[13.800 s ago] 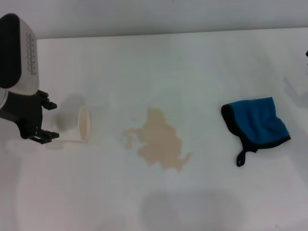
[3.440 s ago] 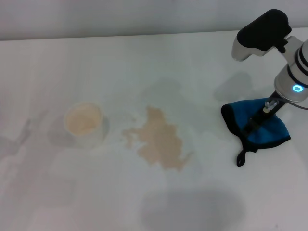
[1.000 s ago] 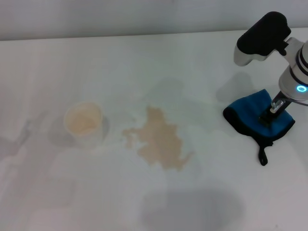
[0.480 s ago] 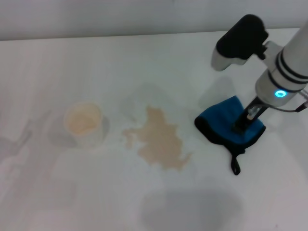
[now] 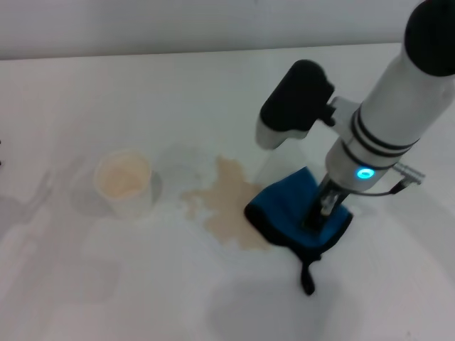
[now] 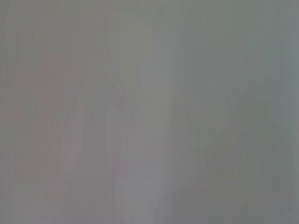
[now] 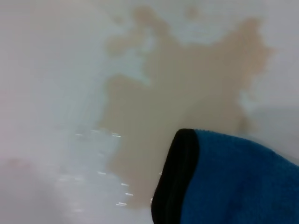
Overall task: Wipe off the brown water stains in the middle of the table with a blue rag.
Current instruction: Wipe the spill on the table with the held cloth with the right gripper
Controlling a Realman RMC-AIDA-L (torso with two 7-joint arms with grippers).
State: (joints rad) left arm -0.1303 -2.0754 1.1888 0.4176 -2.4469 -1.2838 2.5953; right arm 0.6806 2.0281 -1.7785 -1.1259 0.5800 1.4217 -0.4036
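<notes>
Over the brown water stains (image 5: 226, 202), right hand (image 5: 318, 211) presses the blue rag (image 5: 288, 213) (black-trimmed edge overlapping).

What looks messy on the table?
A brown stain is spilled mid-table, right of a cup with beige residue. The right pincer presses the rag onto the stain's edge.

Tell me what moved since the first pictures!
The right claw came in, took hold of the blue rag and dragged it left across the table, so its edge now covers the right side of the brown water stains. The left arm pulled away after the cup, once on its side, was stood upright. The stain looks unchanged.
</notes>
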